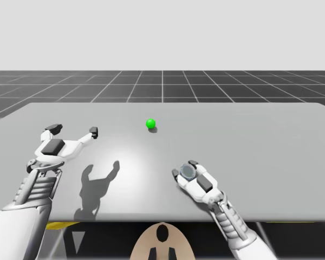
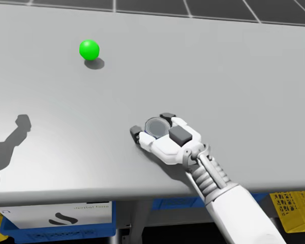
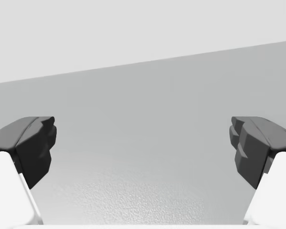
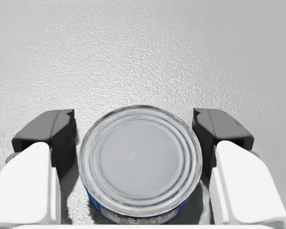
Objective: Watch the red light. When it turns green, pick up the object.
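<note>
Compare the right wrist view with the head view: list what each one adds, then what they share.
Right wrist view: the ringed silver lid of the can seen straight on, a blue band low on its side, and my right gripper with its dark fingers against the can from two sides.
Head view: the green light farther out on the table, my right forearm, and a blue bin and a yellow crate below the table's edge.
Shared: the can held in the right gripper, and the grey tabletop.
</note>
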Motion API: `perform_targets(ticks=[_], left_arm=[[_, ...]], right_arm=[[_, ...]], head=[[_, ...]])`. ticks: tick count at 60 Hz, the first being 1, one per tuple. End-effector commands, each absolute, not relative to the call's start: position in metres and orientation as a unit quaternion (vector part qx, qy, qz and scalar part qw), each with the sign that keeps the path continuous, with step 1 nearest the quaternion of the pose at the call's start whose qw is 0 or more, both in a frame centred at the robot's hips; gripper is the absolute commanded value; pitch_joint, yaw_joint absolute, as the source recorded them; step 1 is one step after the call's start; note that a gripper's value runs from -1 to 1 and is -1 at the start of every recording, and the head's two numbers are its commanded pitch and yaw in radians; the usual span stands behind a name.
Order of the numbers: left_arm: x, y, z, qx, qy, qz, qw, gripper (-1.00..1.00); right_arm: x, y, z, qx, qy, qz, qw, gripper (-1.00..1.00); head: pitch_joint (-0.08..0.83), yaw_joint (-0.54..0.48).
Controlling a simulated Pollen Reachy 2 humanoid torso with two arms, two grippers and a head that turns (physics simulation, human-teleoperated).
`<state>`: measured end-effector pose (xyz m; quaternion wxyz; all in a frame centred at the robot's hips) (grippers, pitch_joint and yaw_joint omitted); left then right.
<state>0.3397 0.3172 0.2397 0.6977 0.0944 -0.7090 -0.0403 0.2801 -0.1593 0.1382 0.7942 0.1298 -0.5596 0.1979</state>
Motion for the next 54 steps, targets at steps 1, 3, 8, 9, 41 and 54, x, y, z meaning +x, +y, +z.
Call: perform_targets(ticks=[1, 3, 8, 9, 41, 54], left_arm=[[0.34, 0.317, 0.239, 0.095, -0.709, -0.041, 0.698, -1.0], [0.339, 0.317, 0.239, 0.095, -0.708, -0.041, 0.698, -1.0], [0.339, 0.317, 0.239, 0.095, -0.708, -0.041, 0.698, -1.0], [0.339, 0.317, 0.239, 0.095, -0.708, -0.041, 0.698, -1.0], [0.337, 0.314, 0.237, 0.097, -0.705, -0.047, 0.701, -1.0], [0.339, 0.313, 0.236, 0.096, -0.704, -0.046, 0.702, -1.0]], right_arm=[[0.277, -0.153, 0.13, 0.128, -0.545, 0.2, 0.804, 1.0], [0.277, -0.154, 0.13, 0.129, -0.546, 0.2, 0.803, 1.0], [0.277, -0.154, 0.13, 0.13, -0.546, 0.199, 0.803, 1.0], [0.277, -0.154, 0.13, 0.13, -0.546, 0.199, 0.804, 1.0], [0.273, -0.157, 0.137, 0.147, -0.55, 0.198, 0.798, 0.99], [0.267, -0.157, 0.217, 0.161, -0.618, 0.189, 0.746, 1.0]], head=[[0.725, -0.16], [0.724, -0.16], [0.719, -0.16], [0.717, -0.16], [0.348, -0.19], [0.326, -0.19]])
